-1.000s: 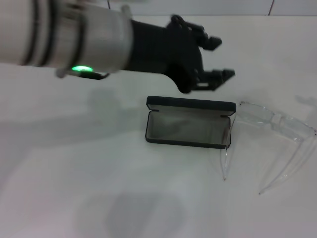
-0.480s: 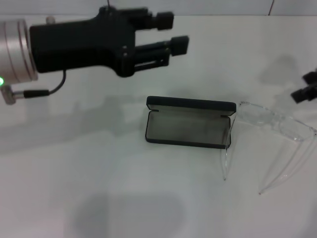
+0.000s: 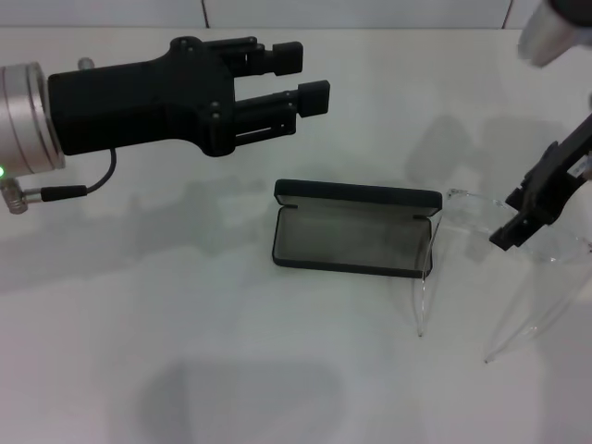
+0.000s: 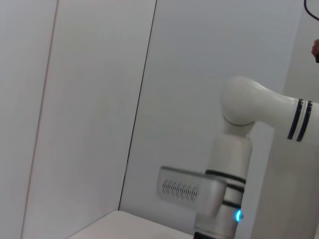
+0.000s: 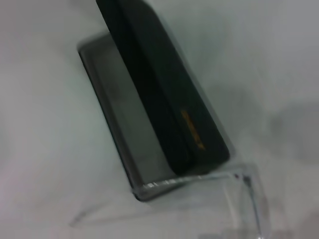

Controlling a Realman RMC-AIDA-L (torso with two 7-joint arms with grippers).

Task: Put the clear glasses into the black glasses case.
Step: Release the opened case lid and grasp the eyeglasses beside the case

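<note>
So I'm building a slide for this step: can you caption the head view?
Open black case on the white table, clear glasses beside it; right gripper above them, left gripper open farther back.

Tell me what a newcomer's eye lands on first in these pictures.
First the big black left gripper, open, hanging above the white table behind the case. Then the black glasses case at the table's middle, lid up, grey lining showing. Last the clear glasses just to its right, one arm against the case's end, with the right gripper above the lens.
</note>
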